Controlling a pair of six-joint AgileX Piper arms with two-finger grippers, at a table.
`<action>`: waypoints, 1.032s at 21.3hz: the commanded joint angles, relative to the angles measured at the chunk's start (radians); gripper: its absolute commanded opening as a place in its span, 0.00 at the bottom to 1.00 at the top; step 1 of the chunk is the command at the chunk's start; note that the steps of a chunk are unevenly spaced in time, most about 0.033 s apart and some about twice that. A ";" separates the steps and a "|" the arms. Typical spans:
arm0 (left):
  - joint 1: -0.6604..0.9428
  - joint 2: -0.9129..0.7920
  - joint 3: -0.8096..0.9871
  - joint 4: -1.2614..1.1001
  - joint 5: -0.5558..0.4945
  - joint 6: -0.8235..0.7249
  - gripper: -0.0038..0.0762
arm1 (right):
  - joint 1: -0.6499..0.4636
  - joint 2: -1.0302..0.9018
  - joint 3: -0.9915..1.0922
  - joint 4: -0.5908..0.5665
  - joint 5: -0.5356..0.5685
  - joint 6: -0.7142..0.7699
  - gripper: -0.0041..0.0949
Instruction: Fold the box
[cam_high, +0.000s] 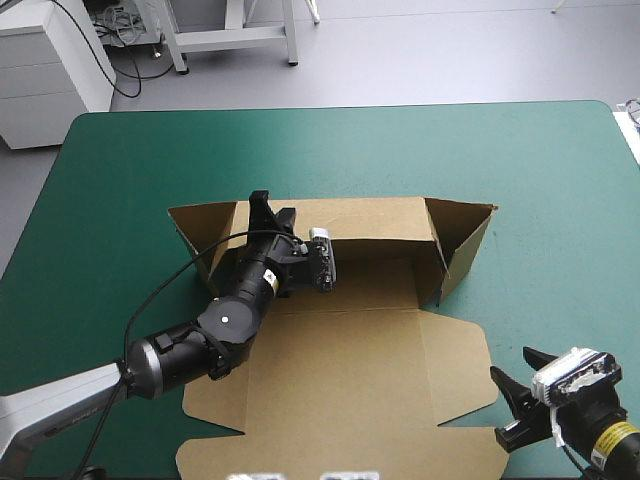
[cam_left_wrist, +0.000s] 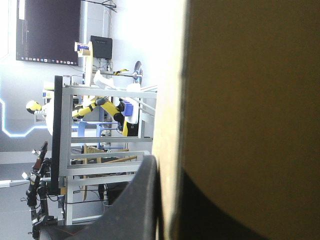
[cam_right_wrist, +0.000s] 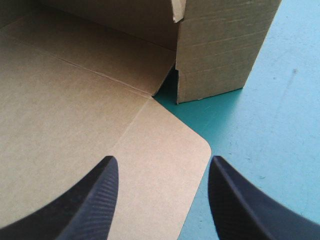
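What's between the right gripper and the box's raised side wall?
A flat rounded flap of brown board, then bare teal-green cover; the right wrist view shows it best.

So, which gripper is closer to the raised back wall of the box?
Left. The left gripper grips the back wall; the right gripper is open beside the flat lid, far from that wall.

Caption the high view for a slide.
Left gripper shut on the raised rear wall of the brown box; right gripper open beside its flat near-right flap.
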 joint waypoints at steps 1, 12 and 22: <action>-0.008 -0.033 -0.025 0.036 -0.003 -0.023 0.04 | -0.001 0.010 -0.074 -0.041 -0.038 0.048 0.55; -0.008 -0.033 -0.025 0.036 -0.005 -0.023 0.04 | -0.001 0.307 -0.406 -0.132 0.060 0.091 0.55; -0.008 -0.033 -0.025 0.036 -0.008 -0.017 0.04 | -0.001 0.544 -0.640 -0.134 0.059 0.115 0.54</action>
